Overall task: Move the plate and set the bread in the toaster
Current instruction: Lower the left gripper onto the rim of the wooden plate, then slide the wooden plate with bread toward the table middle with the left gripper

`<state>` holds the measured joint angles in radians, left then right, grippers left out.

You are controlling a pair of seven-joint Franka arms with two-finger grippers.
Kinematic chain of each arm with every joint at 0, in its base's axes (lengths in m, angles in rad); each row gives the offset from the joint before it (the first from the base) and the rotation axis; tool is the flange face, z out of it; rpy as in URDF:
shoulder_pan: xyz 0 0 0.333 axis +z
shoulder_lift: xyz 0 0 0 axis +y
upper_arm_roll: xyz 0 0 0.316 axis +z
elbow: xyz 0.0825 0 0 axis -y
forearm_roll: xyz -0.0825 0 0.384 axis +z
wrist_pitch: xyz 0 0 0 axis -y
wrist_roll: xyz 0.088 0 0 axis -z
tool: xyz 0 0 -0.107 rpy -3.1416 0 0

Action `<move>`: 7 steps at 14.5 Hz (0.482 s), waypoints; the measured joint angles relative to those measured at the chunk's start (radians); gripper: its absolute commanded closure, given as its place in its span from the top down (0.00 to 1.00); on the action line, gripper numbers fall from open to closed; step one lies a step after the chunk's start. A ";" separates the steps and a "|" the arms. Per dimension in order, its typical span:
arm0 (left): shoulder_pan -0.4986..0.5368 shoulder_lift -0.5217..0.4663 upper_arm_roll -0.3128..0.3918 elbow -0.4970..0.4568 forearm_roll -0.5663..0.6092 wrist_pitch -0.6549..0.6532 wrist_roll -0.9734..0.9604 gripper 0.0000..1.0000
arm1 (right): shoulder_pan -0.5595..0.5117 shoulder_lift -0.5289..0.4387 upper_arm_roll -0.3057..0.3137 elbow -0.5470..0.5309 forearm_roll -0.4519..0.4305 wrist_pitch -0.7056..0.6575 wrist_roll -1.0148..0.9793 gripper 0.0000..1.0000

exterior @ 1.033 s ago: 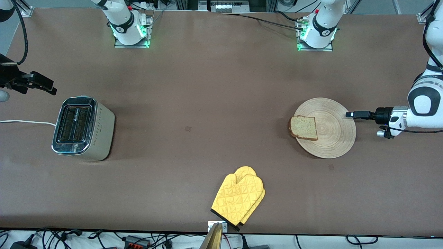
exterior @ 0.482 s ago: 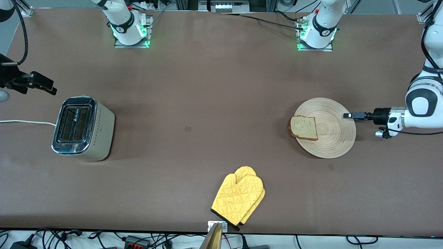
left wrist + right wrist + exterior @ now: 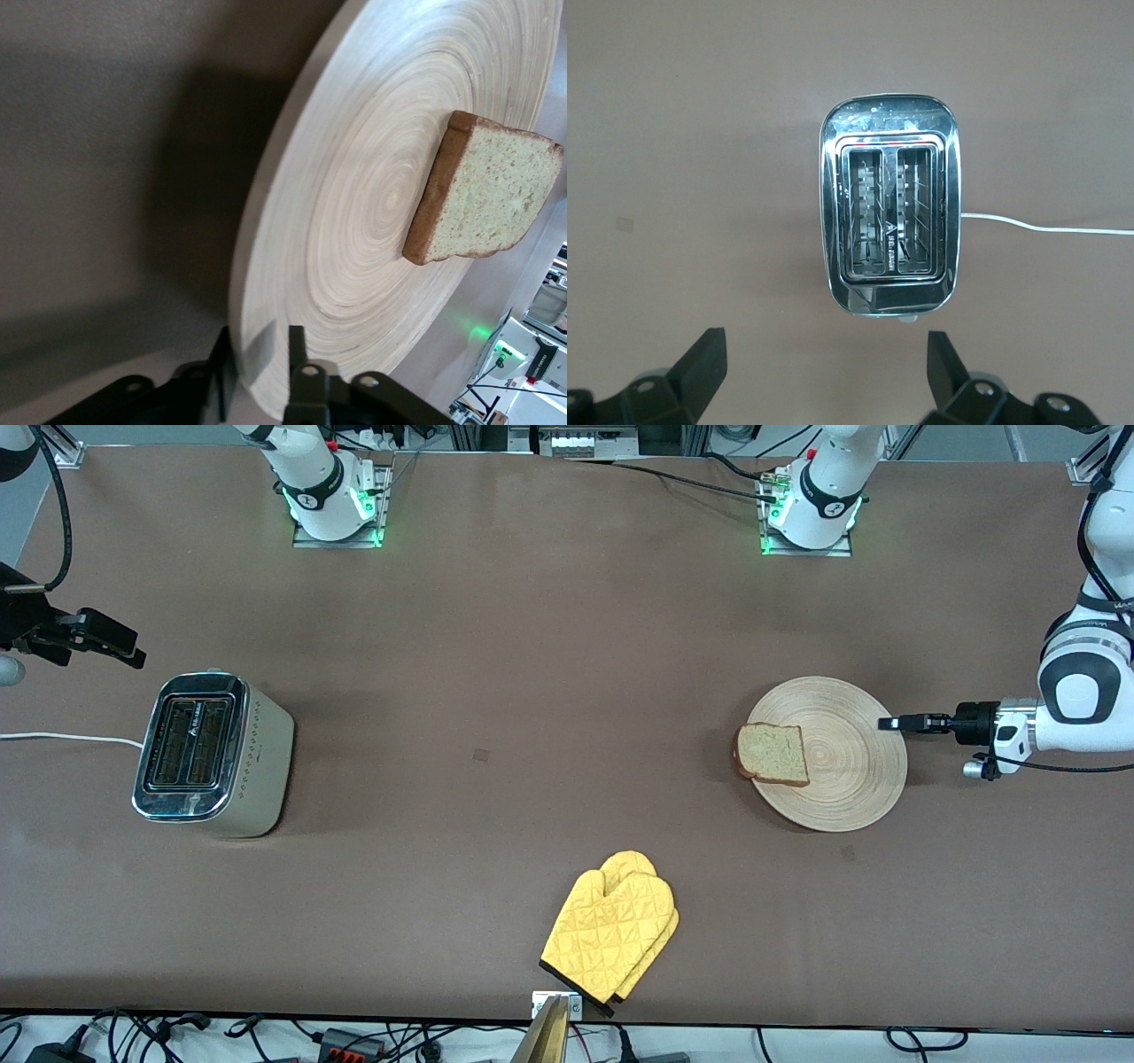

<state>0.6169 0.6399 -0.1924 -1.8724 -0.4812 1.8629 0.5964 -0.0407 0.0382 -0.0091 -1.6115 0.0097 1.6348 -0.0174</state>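
At the right arm's end of the table, the right gripper hangs above the tabletop just beside the toaster, its fingers spread wide and holding nothing; this arm appears to be waiting. The toaster stands upright with both slots empty, its white cord running off the table edge.

Near the middle, at the edge closest to the front camera, lies a yellow oven mitt.

Toward the left arm's end sits the plate, the bread lying flat on it and overhanging its rim. The left gripper has its fingers partly open around the plate's rim, still closing (the wrist view shows the edge between them). Moving the plate is the step in hand; next it probably calls for a level slide so the bread stays put.

The left gripper's fingers are partly cut off in its wrist view.
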 measured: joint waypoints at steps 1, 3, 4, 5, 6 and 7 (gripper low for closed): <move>0.002 0.000 0.000 0.001 -0.006 0.000 0.003 0.07 | 0.000 0.000 0.000 0.000 0.000 0.000 0.000 1.00; 0.005 0.000 -0.001 0.003 -0.022 -0.002 0.046 0.01 | 0.000 0.000 0.000 0.000 0.000 0.000 0.000 1.00; 0.007 0.000 -0.001 0.005 -0.046 -0.008 0.086 0.01 | 0.000 0.000 0.000 0.000 0.000 0.000 0.000 1.00; 0.007 0.000 -0.001 0.006 -0.067 -0.018 0.111 0.01 | 0.000 0.000 0.000 0.000 0.000 0.000 0.000 1.00; 0.008 0.000 -0.001 0.008 -0.088 -0.033 0.125 0.01 | 0.000 0.000 0.000 0.000 0.000 0.000 0.000 1.00; 0.007 0.000 -0.002 0.009 -0.103 -0.045 0.129 0.01 | 0.000 0.000 0.000 0.000 0.000 0.000 0.000 1.00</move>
<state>0.6242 0.6397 -0.1945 -1.8631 -0.5840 1.8182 0.7251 -0.0407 0.0382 -0.0091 -1.6116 0.0097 1.6345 -0.0175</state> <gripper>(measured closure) 0.885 0.000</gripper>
